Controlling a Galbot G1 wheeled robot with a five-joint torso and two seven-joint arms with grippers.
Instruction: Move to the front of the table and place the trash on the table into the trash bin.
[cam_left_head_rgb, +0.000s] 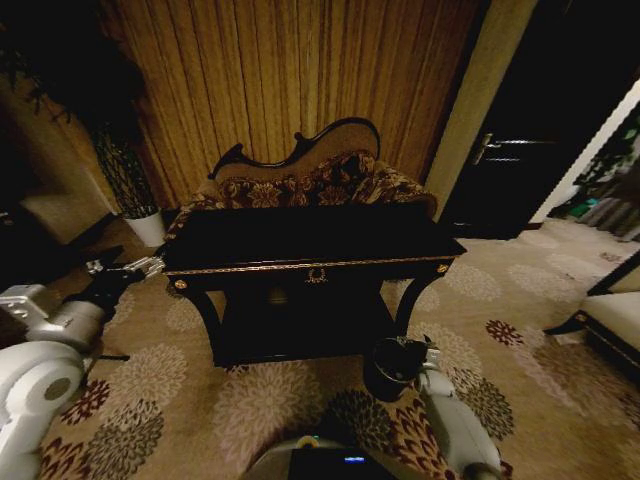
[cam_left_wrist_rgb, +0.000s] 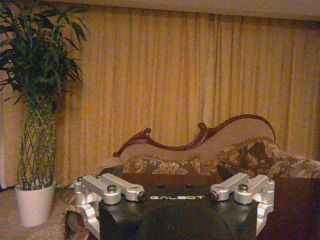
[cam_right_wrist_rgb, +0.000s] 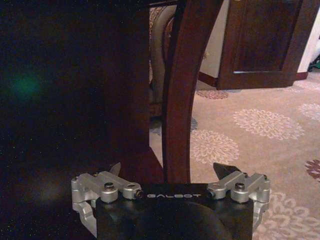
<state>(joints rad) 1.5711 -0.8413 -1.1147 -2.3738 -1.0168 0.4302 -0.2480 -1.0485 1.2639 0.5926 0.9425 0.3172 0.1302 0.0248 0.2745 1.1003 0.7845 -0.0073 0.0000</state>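
Beside the table (cam_left_head_rgb: 300, 245), both jaws spread, empty.

We see the table (cam_left_head_rgb: 310, 245), black and glossy with gold trim, a gold ornament at the front centre, curved legs and a lower shelf, standing on the carpet. The bin (cam_left_head_rgb: 390, 368), small, round and dark, stands just before its front right leg.

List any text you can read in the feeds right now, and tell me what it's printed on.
"GALBOT": on the black body of the left hand, in the left wrist view.
"GALBOT": on the black body of the right hand, in the right wrist view.
The table, trash bin and sofa show no readable text.
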